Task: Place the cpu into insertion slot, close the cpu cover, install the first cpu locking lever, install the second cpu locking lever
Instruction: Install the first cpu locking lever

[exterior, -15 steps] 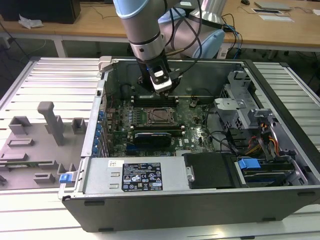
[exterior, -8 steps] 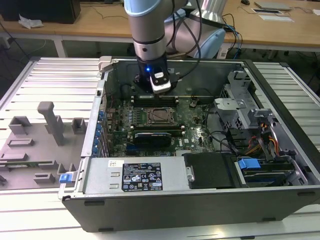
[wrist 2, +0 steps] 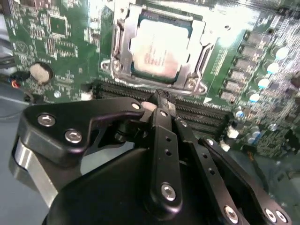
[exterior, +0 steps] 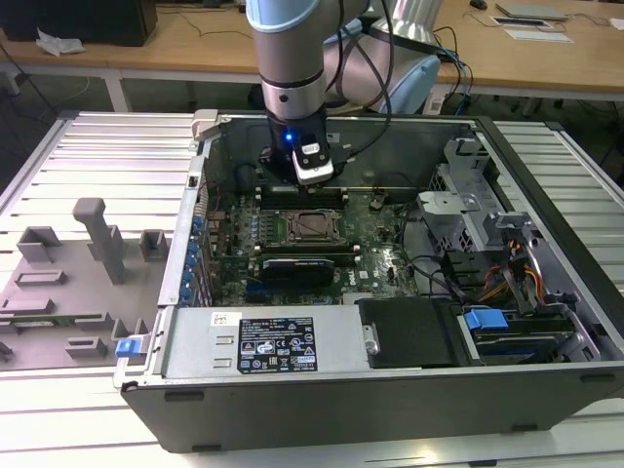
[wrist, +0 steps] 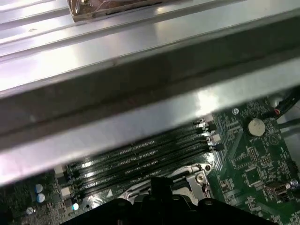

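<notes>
The cpu point(wrist 2: 157, 49) lies flat in the insertion slot point(wrist 2: 152, 78), its pale metal top facing up; the exterior view shows it mid-motherboard point(exterior: 310, 225). The silver cpu cover point(wrist 2: 123, 44) is down around the cpu's edges. A thin locking lever point(wrist 2: 205, 47) runs along one side of the socket; I cannot tell whether it is latched. My gripper point(wrist 2: 157, 101) is shut with nothing in it. It hovers over the black memory slots beside the socket, just behind it in the exterior view point(exterior: 314, 168).
The motherboard sits inside an open grey case point(exterior: 390, 390). Its metal back wall point(wrist: 140, 93) is close to my wrist. Long memory slots point(wrist: 140, 157) and a coin battery point(wrist 2: 39, 72) flank the socket. Drive bays and cables point(exterior: 507, 263) fill the exterior view's right.
</notes>
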Controlling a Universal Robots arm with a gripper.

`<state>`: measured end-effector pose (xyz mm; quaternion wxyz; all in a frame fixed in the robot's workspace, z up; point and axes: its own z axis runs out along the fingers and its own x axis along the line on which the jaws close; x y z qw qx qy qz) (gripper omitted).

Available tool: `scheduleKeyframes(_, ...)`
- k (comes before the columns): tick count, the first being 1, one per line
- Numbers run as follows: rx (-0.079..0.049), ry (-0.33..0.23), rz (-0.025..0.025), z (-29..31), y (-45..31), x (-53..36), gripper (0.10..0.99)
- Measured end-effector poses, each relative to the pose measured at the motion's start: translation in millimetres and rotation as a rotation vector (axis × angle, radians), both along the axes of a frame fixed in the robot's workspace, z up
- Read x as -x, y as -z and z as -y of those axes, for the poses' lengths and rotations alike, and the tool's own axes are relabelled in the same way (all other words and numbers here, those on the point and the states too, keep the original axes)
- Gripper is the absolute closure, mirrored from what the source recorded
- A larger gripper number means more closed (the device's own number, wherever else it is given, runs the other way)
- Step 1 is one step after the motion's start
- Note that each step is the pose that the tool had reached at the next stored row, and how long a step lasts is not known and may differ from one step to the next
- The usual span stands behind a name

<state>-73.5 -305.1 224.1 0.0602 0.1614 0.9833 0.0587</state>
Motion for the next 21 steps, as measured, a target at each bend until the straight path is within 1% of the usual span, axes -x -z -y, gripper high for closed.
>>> scheduleKeyframes(1,0.003,0.000,0.0000,5.3,0.0,0.0,0.980)
scheduleKeyframes(3,0.005,0.000,-0.0001,11.2,0.0,-0.1,0.980)
scheduleKeyframes(4,0.007,0.000,-0.0005,19.3,0.0,0.0,0.980)
scheduleKeyframes(5,0.011,0.000,-0.0017,24.8,0.1,-0.1,0.980)
scheduleKeyframes(7,0.016,0.000,-0.0039,28.8,0.2,-0.1,0.980)
scheduleKeyframes(8,0.018,-0.010,-0.0044,29.0,0.3,-0.1,0.980)
scheduleKeyframes(9,0.018,-0.042,-0.0041,29.0,0.5,-0.1,0.980)
scheduleKeyframes(14,0.019,-0.143,-0.0033,29.0,1.5,-1.1,0.980)
scheduleKeyframes(16,0.019,-0.158,-0.0050,29.1,2.2,-5.3,0.980)
scheduleKeyframes(18,0.018,-0.166,-0.0078,29.4,2.6,-11.8,0.980)
scheduleKeyframes(19,0.021,-0.169,-0.0168,29.4,2.6,-15.2,0.980)
scheduleKeyframes(21,0.028,-0.170,-0.0256,29.4,2.2,-16.1,0.980)
